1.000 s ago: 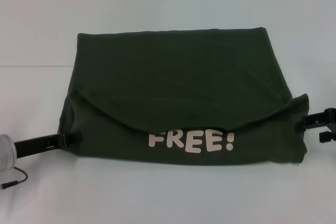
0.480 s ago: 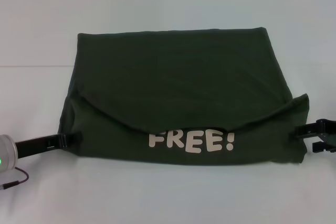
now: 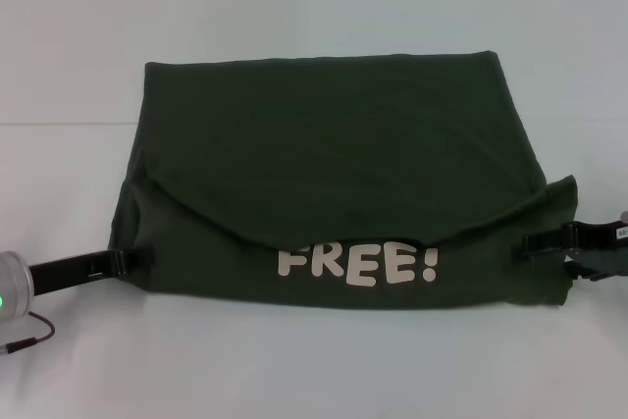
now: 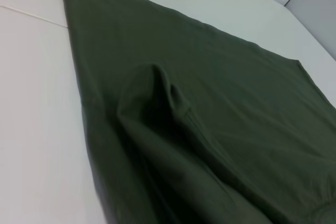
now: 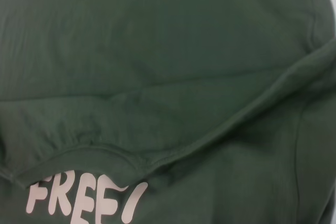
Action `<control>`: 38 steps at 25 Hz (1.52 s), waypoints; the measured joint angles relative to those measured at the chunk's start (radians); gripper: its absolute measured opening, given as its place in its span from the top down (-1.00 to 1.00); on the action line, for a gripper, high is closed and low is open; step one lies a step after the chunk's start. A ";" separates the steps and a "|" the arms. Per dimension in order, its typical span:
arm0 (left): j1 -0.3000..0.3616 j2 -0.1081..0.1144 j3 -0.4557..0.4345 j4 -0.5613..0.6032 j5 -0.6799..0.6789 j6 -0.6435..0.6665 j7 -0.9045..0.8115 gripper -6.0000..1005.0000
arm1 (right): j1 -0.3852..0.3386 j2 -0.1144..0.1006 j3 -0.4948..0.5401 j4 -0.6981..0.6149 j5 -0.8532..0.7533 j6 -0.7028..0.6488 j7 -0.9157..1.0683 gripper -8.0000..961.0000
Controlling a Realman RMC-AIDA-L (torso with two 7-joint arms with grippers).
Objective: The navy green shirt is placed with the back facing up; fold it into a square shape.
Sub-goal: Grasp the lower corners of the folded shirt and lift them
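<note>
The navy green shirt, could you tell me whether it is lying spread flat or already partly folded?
Partly folded: the navy green shirt has a curved flap lying over its near part, just above the FREE! print.

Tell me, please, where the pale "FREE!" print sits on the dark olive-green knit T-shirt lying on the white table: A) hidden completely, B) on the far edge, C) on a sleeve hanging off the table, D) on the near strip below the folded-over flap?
D: the pale "FREE!" print shows on the dark olive-green knit T-shirt along its near strip, just below the curved flap edge.

A plain white table point(image 3: 314, 7) fills the scene.
</note>
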 joint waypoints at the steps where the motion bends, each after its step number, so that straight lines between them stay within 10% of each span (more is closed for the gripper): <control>1: 0.000 0.000 0.000 0.000 0.000 0.000 0.000 0.93 | 0.000 0.001 0.000 0.001 0.000 0.003 0.000 -0.73; 38: -0.005 0.000 -0.002 0.000 -0.003 0.001 -0.003 0.93 | 0.002 0.028 -0.029 0.021 0.005 0.043 -0.006 -0.62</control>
